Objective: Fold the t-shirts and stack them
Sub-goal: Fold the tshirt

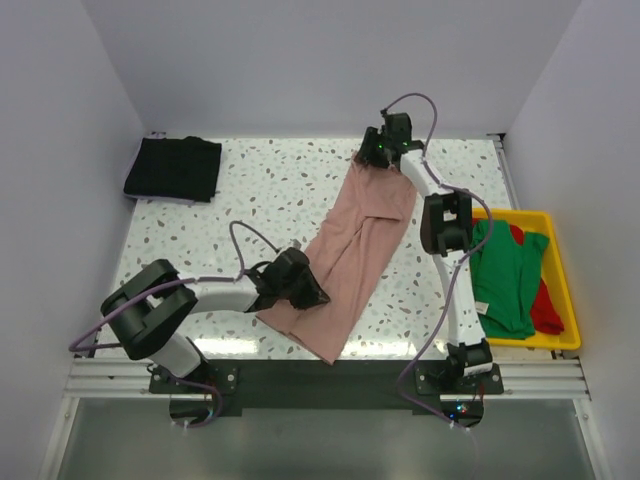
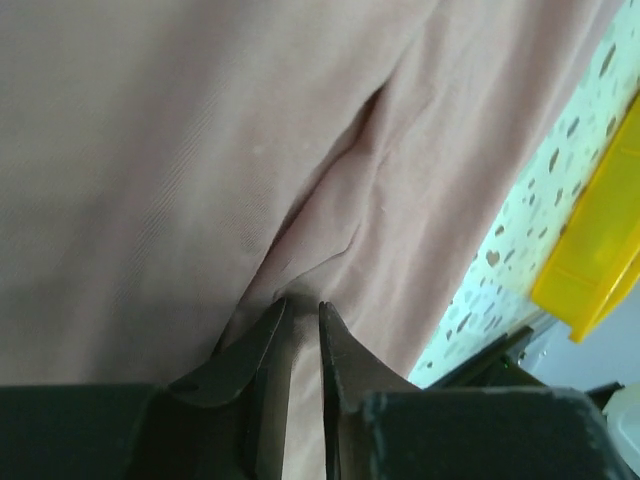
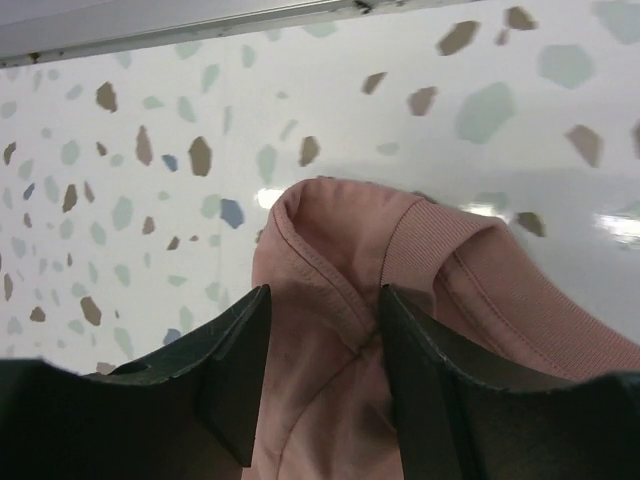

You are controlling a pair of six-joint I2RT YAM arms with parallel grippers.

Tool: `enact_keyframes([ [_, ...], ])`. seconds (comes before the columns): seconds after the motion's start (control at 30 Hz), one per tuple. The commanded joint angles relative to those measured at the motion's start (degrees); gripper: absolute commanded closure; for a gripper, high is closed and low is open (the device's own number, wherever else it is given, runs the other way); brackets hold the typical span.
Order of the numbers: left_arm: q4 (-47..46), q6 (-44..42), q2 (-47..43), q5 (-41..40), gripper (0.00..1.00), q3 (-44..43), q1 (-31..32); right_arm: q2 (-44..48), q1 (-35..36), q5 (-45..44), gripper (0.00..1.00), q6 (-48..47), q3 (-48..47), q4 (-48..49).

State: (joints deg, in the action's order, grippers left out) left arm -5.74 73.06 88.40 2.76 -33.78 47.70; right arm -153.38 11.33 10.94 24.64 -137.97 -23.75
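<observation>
Your left gripper, lower centre, is slightly open just over the dusty-pink t-shirt; your right gripper, upper centre, straddles its collar, jaws open.

Matt pink cloth t-shirt, glossy speckled table

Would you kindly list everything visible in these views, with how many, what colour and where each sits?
pink t-shirt: 1, dusty pink, folded lengthwise, diagonal mid-table
black t-shirt: 1, black, folded, table's far left corner
green t-shirt: 1, green, in the bin
red t-shirt: 1, red, in the bin, partly under the green
bin: 1, yellow, table's right side
table: 1, white speckled, under everything
left gripper: 1, black, slightly open over the pink t-shirt's near part
right gripper: 1, black, open astride its collar, far end
</observation>
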Motion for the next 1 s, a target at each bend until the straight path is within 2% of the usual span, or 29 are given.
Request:
enact_keyframes([
  [0.0,-3.4,2.09,1.86,3.91,0.78,-2.78,1.87,-1.57,2.64,4.27,0.48,-1.52,-2.47,3.97],
  [0.13,-1.13,-4.31,-2.86,1.55,0.66,-6.72,1.52,1.5,2.99,2.08,0.41,-2.32,-2.92,5.2],
  [0.3,11.52,-18.46,-7.27,-7.41,0.6,-14.8,-0.06,9.92,2.99,-1.79,0.26,-4.95,-2.13,2.75],
  [0.4,20.22,-23.91,-8.77,-15.05,0.6,-18.41,-0.33,15.37,2.91,-5.31,0.25,-5.48,1.2,0.21],
  [0.53,24.63,-27.52,-9.04,-17.09,0.66,-17.99,-0.33,23.01,2.99,-10.76,0.25,-3.64,10.07,-3.32],
  [0.57,25.42,-27.44,-9.04,-17.35,0.67,-17.29,-0.24,24.34,2.99,-10.76,0.25,-2.33,14.88,-3.84],
  [0.77,25.69,-27.36,-8.25,-17.26,0.78,-13.77,-0.24,32.78,4.93,-17.0,0.35,-0.39,32.99,-2.97],
  [0.87,26.57,-26.39,-7.72,-18.66,0.83,-12.28,-0.24,31.93,5.28,-17.27,0.37,-0.12,35.66,-2.26],
  [0.97,27.27,-23.85,-8.07,-20.68,0.86,-10.26,-0.15,29.29,5.19,-18.32,0.38,-0.47,33.48,-3.58],
])
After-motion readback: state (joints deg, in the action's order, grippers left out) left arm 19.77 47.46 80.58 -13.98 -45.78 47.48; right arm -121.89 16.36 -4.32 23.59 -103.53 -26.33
